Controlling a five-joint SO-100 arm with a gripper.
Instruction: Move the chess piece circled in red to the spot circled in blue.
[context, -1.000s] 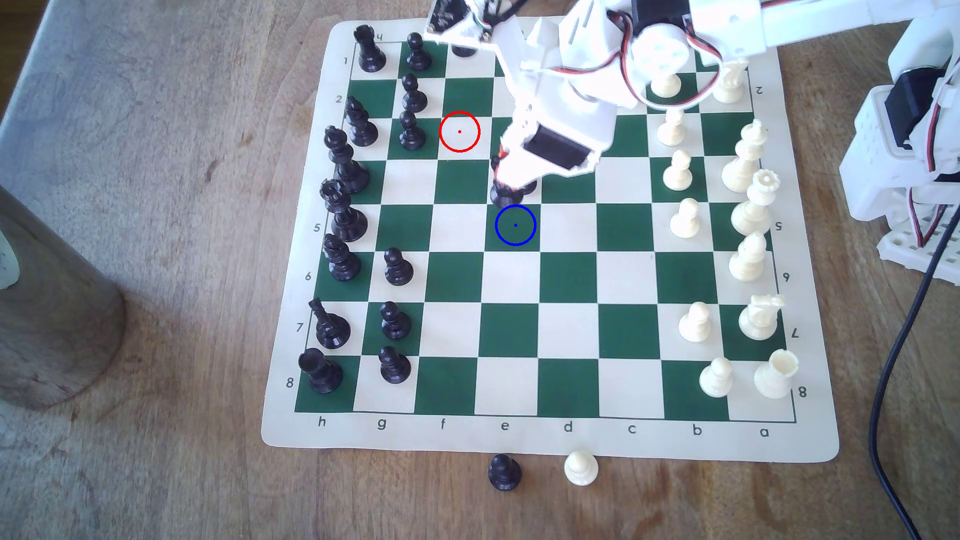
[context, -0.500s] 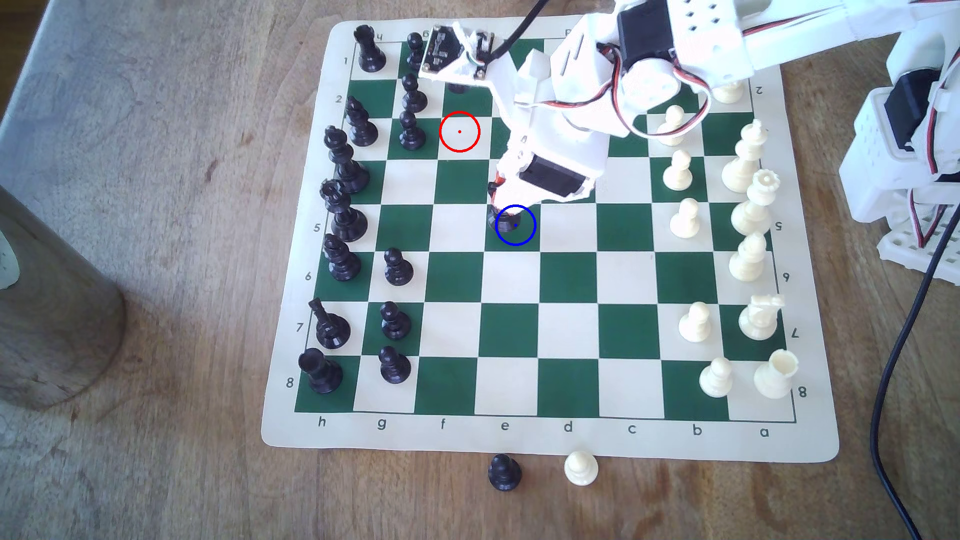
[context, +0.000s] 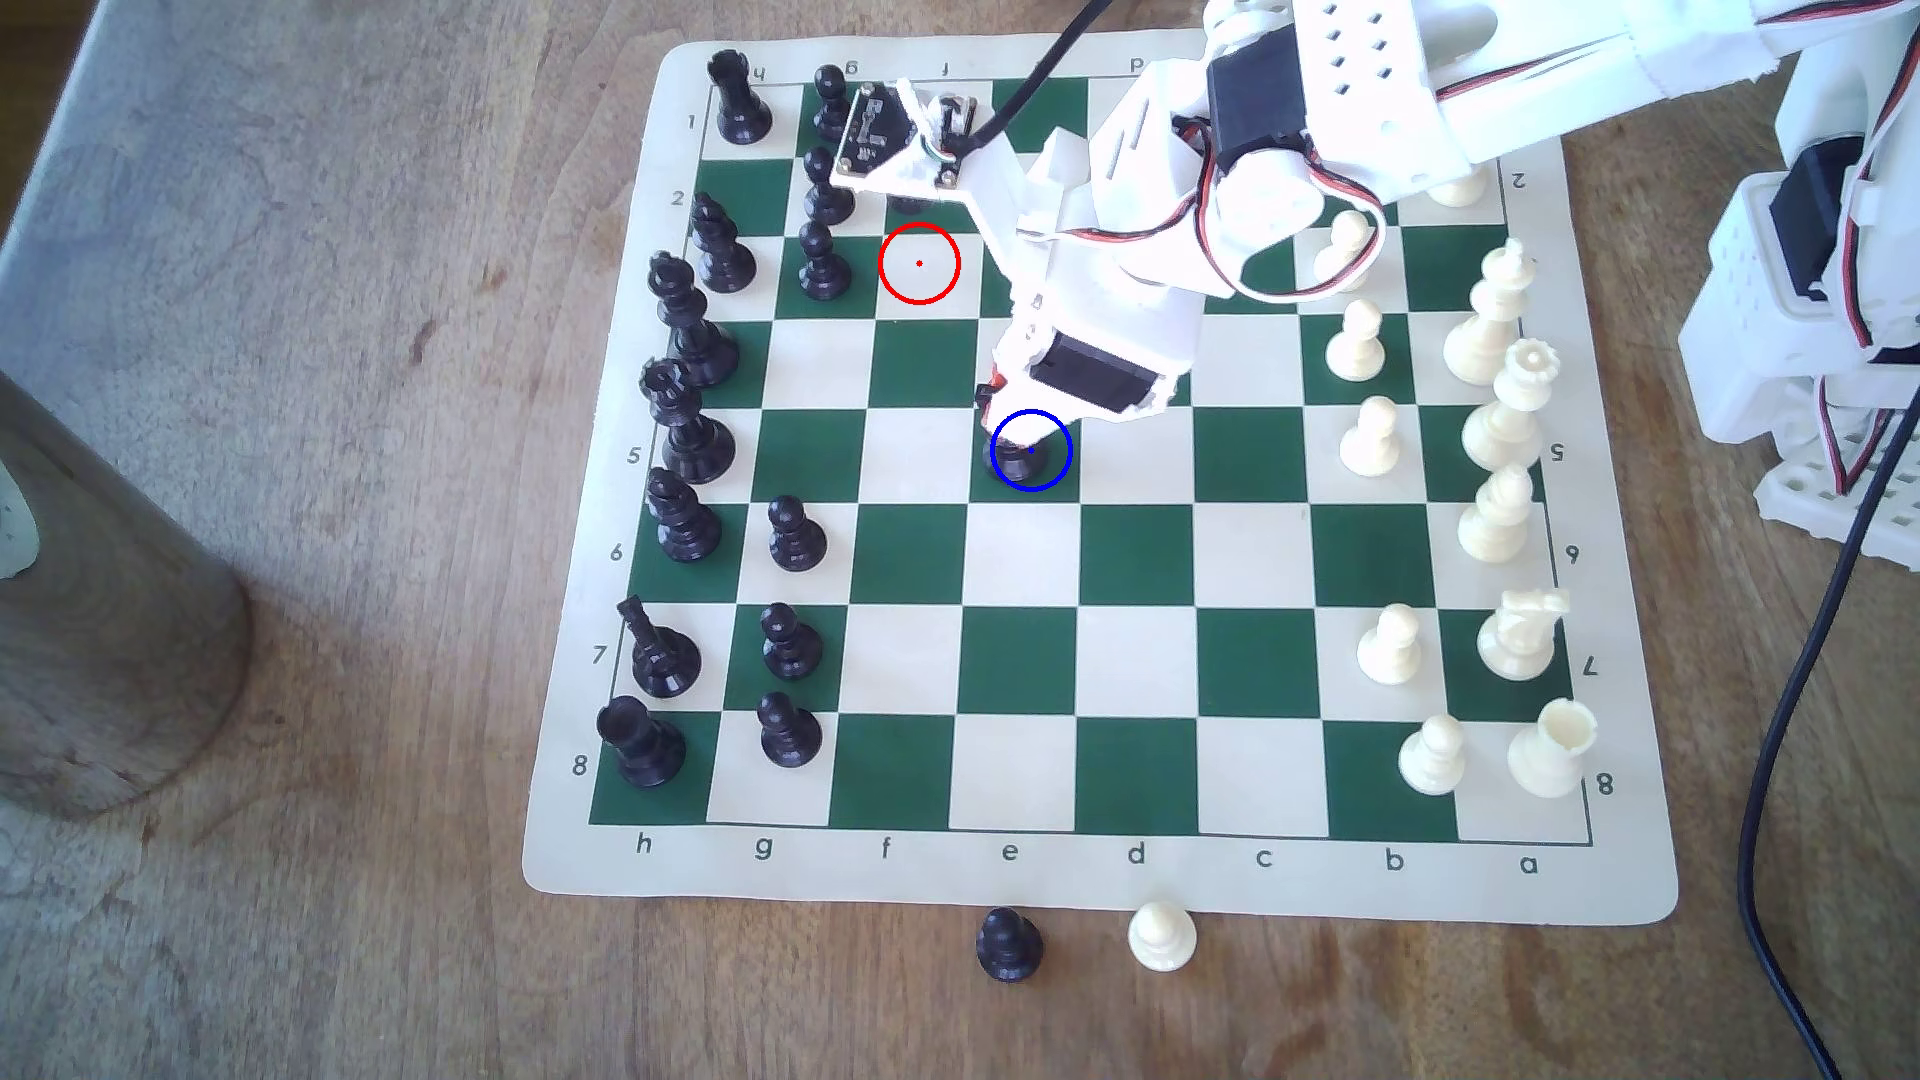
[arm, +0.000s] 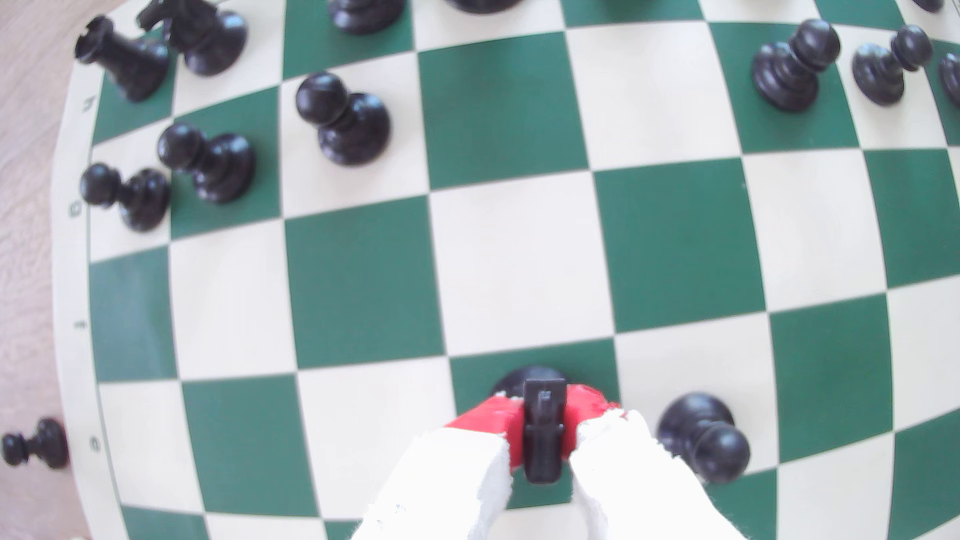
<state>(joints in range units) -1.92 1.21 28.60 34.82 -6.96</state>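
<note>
Black plastic, the knight (arm: 543, 431) stands on the blue-ringed green square (context: 1051, 473), its head pinched between the red pads (arm: 485, 419) of the end effector (context: 1013, 410). Bare squares surround it toward the exterior view's right; a black pawn (arm: 702, 437) sits just beside.

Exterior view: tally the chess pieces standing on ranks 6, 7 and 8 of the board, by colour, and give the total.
Black pieces: 6
White pieces: 5
Total: 11
</note>
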